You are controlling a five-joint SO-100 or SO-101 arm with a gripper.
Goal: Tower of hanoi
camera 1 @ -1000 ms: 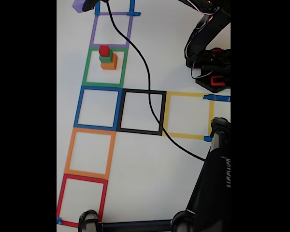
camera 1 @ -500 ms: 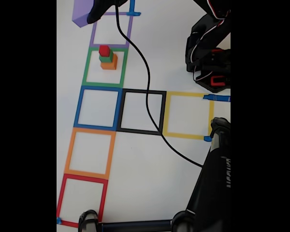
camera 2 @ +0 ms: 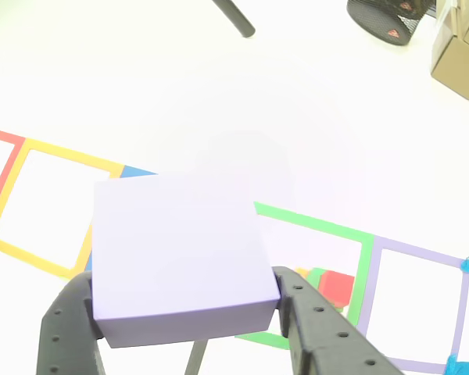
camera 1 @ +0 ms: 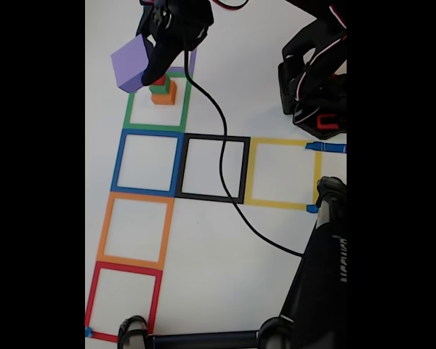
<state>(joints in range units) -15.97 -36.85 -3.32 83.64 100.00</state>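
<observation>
Now, the scene by parts:

Hand: the hand (camera 2: 189, 328) has its two dark fingers clamped on either side of the purple cube (camera 2: 176, 254), holding it up off the table (camera 1: 203, 247); in the fixed view the hand (camera 1: 147, 71) hangs at the upper left.

Purple cube: carried in the air, in the fixed view (camera 1: 133, 64) just left of and above the small stack, overlapping the edge of the green square outline (camera 1: 157, 127).

Stack: the orange cube (camera 1: 164, 94) sits on the table inside the green outline, with the green cube (camera 1: 159, 88) on it; the red cube (camera 2: 337, 287) peeks out beside the hand in the other view, apparently on top.

Other squares: blue, black, yellow, orange and red outlines hold no cubes.

Progress: judging by this, three smaller cubes are stacked in order, while the largest is mid-carry. It has no resting place yet.

Left to do: set the purple cube down in a free square, then rebuild the three on it.
</observation>
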